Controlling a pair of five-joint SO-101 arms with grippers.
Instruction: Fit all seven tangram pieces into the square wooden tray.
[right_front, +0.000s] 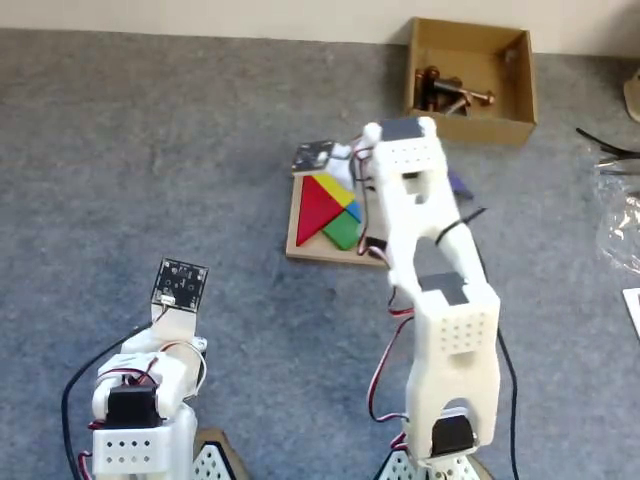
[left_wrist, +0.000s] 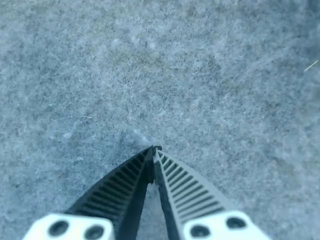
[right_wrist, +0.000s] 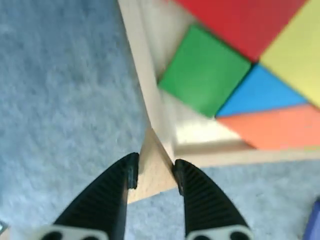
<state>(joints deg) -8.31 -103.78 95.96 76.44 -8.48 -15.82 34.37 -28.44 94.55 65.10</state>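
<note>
Wood-coloured triangle clamped in right end effector (right_wrist: 155, 165); left end effector (left_wrist: 154, 150) together over mat (left_wrist: 150, 60).

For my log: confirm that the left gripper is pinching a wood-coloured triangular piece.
Wrong arm. It is the right gripper that is pinching a wood-coloured triangular piece, as the right wrist view shows; the left gripper holds nothing.

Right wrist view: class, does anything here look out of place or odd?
Yes. The right gripper has its jaws shut on a wood-coloured triangular piece by a corner of the wooden tray. Just inside that corner, bare wood shows beside the green square, so the puzzle looks unfinished.
</note>
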